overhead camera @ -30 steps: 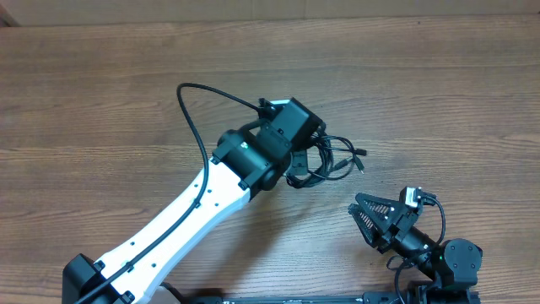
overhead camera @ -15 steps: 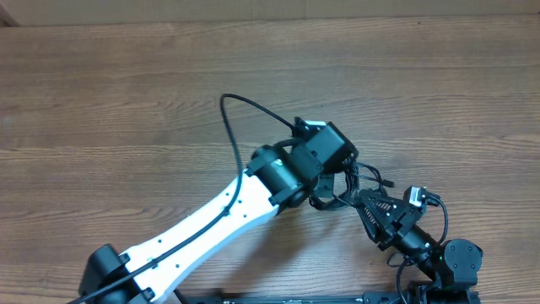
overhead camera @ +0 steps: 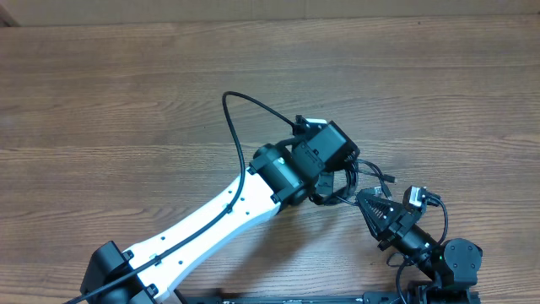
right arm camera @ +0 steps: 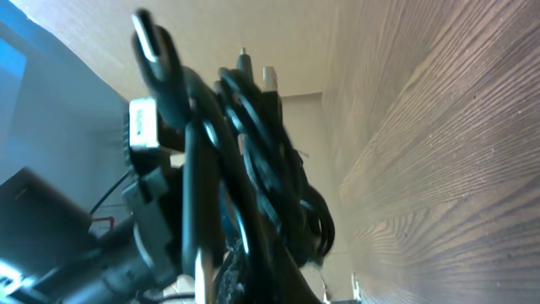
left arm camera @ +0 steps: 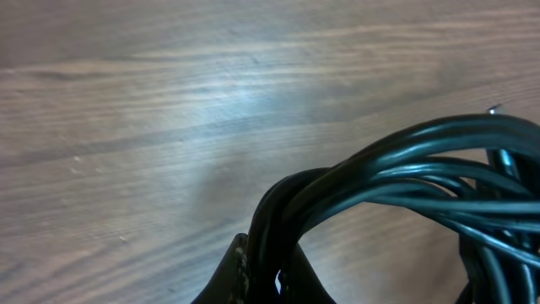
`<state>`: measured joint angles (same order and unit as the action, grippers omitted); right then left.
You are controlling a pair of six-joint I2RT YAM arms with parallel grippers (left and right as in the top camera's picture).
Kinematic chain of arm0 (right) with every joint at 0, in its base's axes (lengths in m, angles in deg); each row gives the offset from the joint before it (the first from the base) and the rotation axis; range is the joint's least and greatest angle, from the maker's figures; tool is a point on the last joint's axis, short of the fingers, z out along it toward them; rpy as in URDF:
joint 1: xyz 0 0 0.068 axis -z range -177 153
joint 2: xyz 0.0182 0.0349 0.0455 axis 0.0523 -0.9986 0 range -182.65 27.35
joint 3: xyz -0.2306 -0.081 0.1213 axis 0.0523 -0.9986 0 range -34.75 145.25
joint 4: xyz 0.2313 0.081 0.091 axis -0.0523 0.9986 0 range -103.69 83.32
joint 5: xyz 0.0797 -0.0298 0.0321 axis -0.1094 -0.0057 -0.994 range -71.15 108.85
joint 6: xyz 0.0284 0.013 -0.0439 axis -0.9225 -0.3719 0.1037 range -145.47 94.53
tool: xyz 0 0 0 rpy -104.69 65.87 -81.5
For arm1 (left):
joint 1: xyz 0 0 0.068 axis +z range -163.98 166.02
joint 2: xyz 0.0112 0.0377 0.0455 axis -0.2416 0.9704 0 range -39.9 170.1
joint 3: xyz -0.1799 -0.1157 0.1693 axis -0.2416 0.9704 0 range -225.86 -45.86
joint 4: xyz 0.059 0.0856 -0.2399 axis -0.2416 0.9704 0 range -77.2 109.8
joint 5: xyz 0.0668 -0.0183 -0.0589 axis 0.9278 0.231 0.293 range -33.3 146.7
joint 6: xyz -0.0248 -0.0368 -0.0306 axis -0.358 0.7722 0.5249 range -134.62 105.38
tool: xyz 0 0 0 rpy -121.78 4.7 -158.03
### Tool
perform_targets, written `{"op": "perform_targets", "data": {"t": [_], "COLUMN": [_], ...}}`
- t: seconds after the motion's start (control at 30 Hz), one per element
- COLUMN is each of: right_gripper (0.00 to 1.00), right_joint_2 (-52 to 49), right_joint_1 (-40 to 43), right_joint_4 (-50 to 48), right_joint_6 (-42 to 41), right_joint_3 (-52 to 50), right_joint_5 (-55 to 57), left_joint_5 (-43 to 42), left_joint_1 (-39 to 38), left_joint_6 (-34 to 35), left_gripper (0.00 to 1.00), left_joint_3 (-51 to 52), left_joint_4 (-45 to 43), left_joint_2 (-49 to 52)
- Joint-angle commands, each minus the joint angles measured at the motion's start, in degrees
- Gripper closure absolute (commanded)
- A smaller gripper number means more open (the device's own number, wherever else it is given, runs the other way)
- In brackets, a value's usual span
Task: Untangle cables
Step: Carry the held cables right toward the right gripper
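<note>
**Both grippers closed on the bundle**

The cables (overhead camera: 361, 177) sat bunched at four o'clock from the centre of the table (overhead camera: 126, 84). The left gripper (left arm camera: 272, 275) clamped them from nine o'clock, and the right gripper (overhead camera: 364, 199) was pinched narrow on strands at five o'clock

Left arm (overhead camera: 219, 219): a long white link with black joints at either end. A thin black cable (overhead camera: 228, 118) loops clear of the shell, then runs along it. The wrist (overhead camera: 325, 150) is a boxy black housing topped by a small pale patch (overhead camera: 310, 123), possibly a label. Right arm (overhead camera: 451, 260): all black, with round joint caps and its own looped lead (overhead camera: 442, 221). The right gripper (overhead camera: 363, 197) is a black triangle with ribbed, lattice-like sides. A small silver-white module (overhead camera: 413, 196) is mounted behind it.
</note>
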<state>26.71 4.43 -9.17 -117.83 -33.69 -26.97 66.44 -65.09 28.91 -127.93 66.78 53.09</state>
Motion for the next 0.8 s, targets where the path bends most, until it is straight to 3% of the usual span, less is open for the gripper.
{"op": "perform_targets", "data": {"t": [0.0, 0.23, 0.33, 0.47, 0.7, 0.77], "right_gripper": [0.96, 0.96, 0.95, 0.75, 0.37, 0.21], "right_joint_2": [0.5, 0.5, 0.5, 0.5, 0.5, 0.5], "right_joint_1": [0.1, 0.1, 0.1, 0.1, 0.1, 0.1], "right_joint_4": [-0.6, -0.5, -0.5, -0.4, -0.4, -0.4], "right_joint_6": [1.4, 8.1, 13.9, 19.5, 20.9, 21.7], "right_joint_3": [-0.6, -0.6, -0.6, -0.6, -0.6, -0.6], "right_joint_5": [0.0, -0.7, -0.7, -0.7, -0.8, -1.8], "left_joint_5": [5.7, 2.9, -2.2, -6.4, -6.2, -6.2], "left_joint_1": [4.3, 11.3, 13.3, 14.4, 14.4, 14.4], "left_joint_6": [-3.1, -3.3, -7.3, -17.9, -31.6, -35.3], "left_gripper": [0.96, 0.96, 0.96, 0.96, 0.96, 0.96], "left_joint_3": [-0.2, -0.2, -0.2, -0.2, -0.2, -0.2], "left_joint_4": [0.6, 1.6, 1.0, 1.6, 5.1, 6.1], "left_joint_2": [-0.3, -1.6, -1.9, -1.9, -1.9, -1.9]}}
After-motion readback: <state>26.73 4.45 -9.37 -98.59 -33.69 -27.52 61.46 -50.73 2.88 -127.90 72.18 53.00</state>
